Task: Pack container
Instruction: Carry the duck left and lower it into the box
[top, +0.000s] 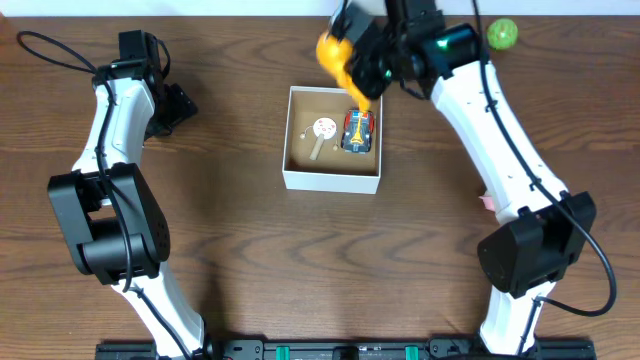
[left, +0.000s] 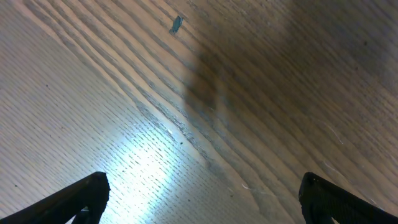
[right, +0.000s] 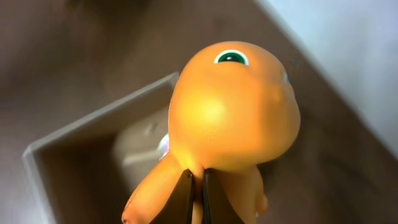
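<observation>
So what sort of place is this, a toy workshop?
Likely a robotics test bench: a left robot arm and a right robot arm at a wooden table, a container holding a toy car, and the right claw gripping an orange toy figure.

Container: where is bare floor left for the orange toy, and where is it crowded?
Bare: the strip along the near wall of the container, below the car and white disc, and the left edge beside the disc. Crowded: the far right, where the car lies and the right gripper holds the orange toy above.
</observation>
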